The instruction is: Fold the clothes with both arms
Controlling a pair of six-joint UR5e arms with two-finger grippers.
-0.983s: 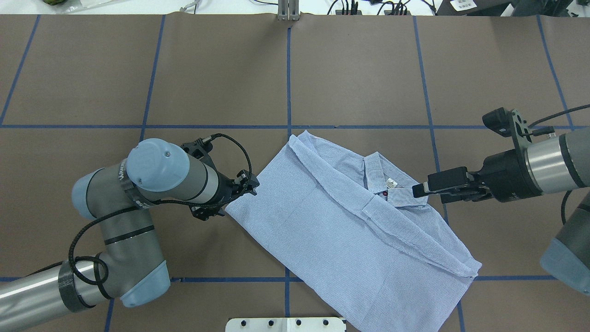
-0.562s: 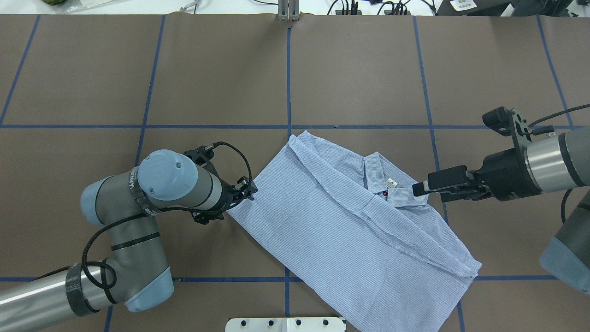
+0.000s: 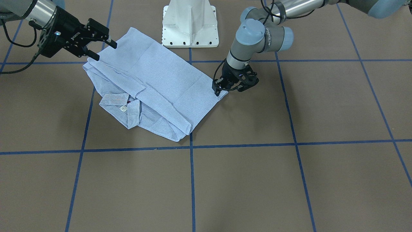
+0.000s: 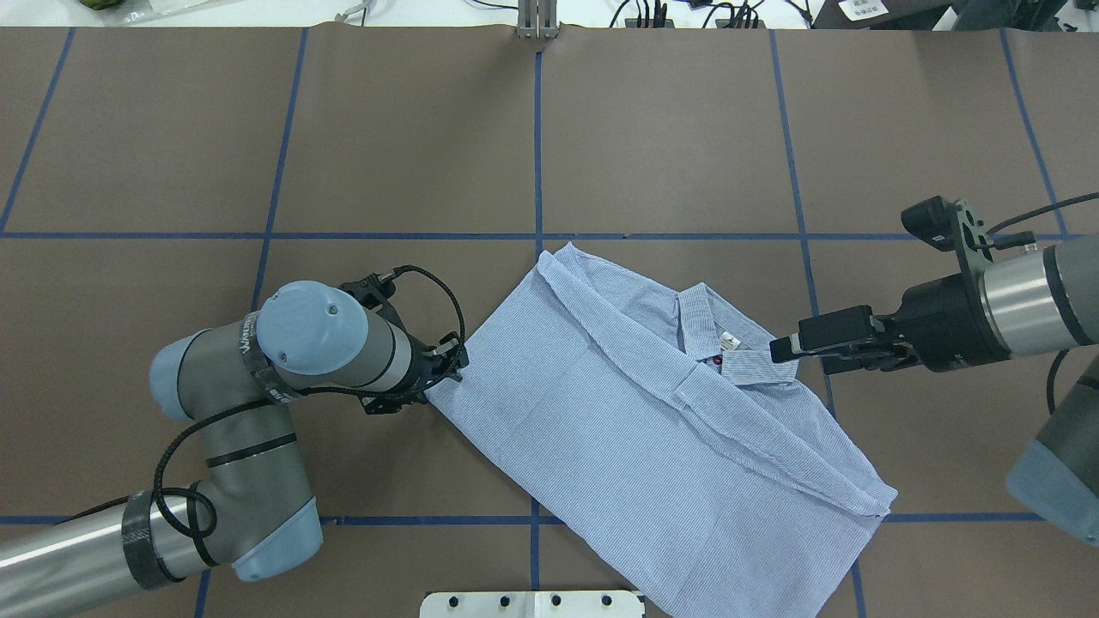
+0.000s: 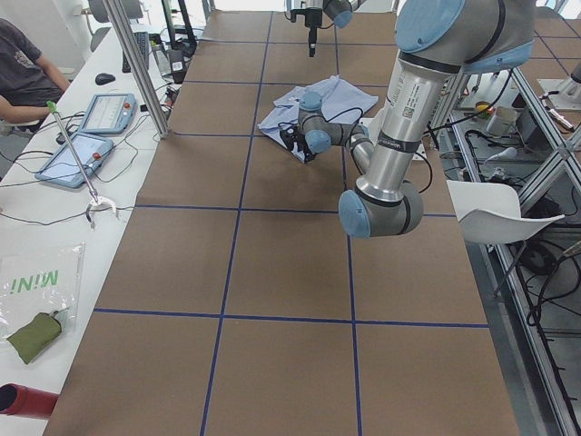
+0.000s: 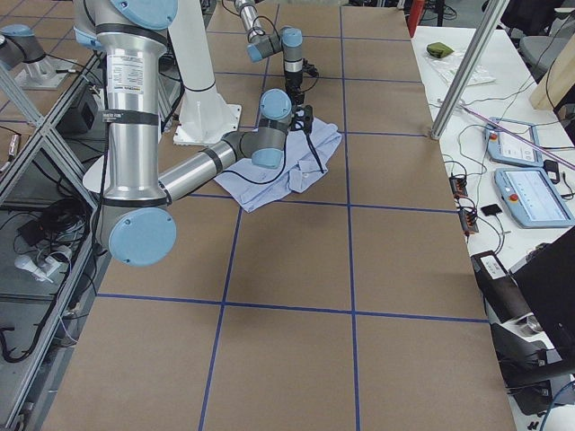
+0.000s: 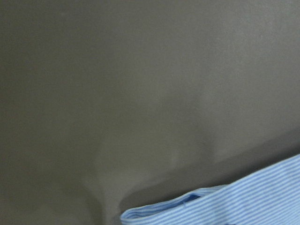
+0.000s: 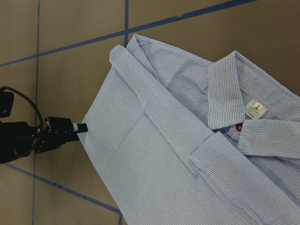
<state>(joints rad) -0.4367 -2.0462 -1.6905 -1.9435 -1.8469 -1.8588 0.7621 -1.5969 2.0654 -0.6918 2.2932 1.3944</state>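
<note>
The clothes are one light blue pinstriped shirt, lying partly folded on the brown table, collar up with a white tag and a red button showing. My left gripper is low at the shirt's left corner and looks open: one finger touches the hem and the other is over bare table. The left wrist view shows only the table and the hem. My right gripper hovers open beside the collar end of the shirt, holding nothing.
The white pedestal base stands on the near side of the shirt. Blue tape lines grid the table. A side bench with tablets and a seated person runs along the far edge.
My left arm has shifted slightly toward the shirt and its gripper has sunk closer to the corner. The right gripper has barely moved. The shirt lies as before.
</note>
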